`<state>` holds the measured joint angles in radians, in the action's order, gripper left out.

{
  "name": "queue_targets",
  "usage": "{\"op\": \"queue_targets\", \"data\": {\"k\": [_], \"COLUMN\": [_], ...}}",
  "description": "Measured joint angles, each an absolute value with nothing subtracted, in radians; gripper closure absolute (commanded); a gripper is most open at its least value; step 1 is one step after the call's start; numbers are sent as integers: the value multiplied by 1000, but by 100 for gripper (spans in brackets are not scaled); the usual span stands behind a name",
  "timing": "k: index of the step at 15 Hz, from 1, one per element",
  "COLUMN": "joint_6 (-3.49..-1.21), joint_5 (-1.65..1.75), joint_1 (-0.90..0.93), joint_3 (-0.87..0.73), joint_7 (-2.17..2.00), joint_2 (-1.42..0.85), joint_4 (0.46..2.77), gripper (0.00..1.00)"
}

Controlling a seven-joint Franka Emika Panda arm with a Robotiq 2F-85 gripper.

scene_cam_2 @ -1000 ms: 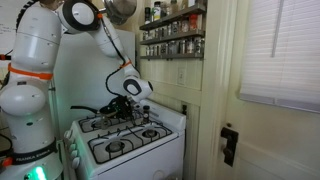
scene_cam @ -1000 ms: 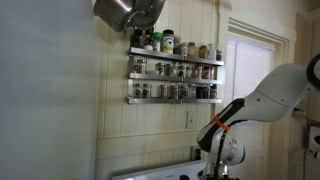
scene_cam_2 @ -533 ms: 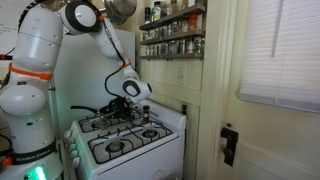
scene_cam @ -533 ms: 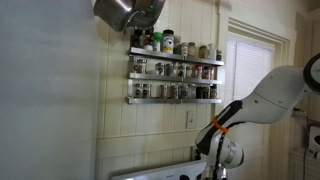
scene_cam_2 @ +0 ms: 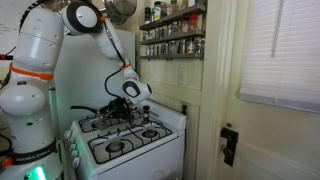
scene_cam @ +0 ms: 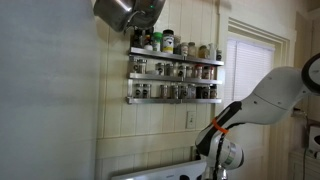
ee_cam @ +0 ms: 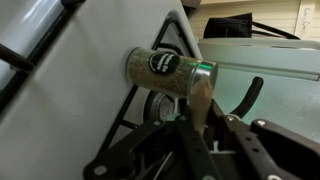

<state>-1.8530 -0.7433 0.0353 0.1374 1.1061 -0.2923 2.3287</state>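
— Where's the spice jar (ee_cam: 160, 70)?
— Upright on the stove (ee_cam: 80, 100), beside a grate (ee_cam: 127, 115). My gripper (ee_cam: 198, 88) is clenched on a tan, wooden-looking thing by its silver-lidded end.
— Handling?
— Light, rigid, likely slick, breakable glass. I'd hold it squarely.

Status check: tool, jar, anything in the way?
Tool shut on tan, wooden-looking thing by spice jar's silver-lid end. Jar upright over white stovetop. Black burner grate close beside it.
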Motion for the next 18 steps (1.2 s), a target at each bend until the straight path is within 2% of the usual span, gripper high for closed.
{"op": "queue_targets", "data": {"k": [11, 18], "joint_6": [-1822, -1485], "joint_5": [-737, -607], "joint_1": [29, 36], "joint_3": [120, 114], "joint_7": [1061, 701], "joint_2": [-213, -55], "joint_4": [2328, 2277], "gripper": [95, 95]}}
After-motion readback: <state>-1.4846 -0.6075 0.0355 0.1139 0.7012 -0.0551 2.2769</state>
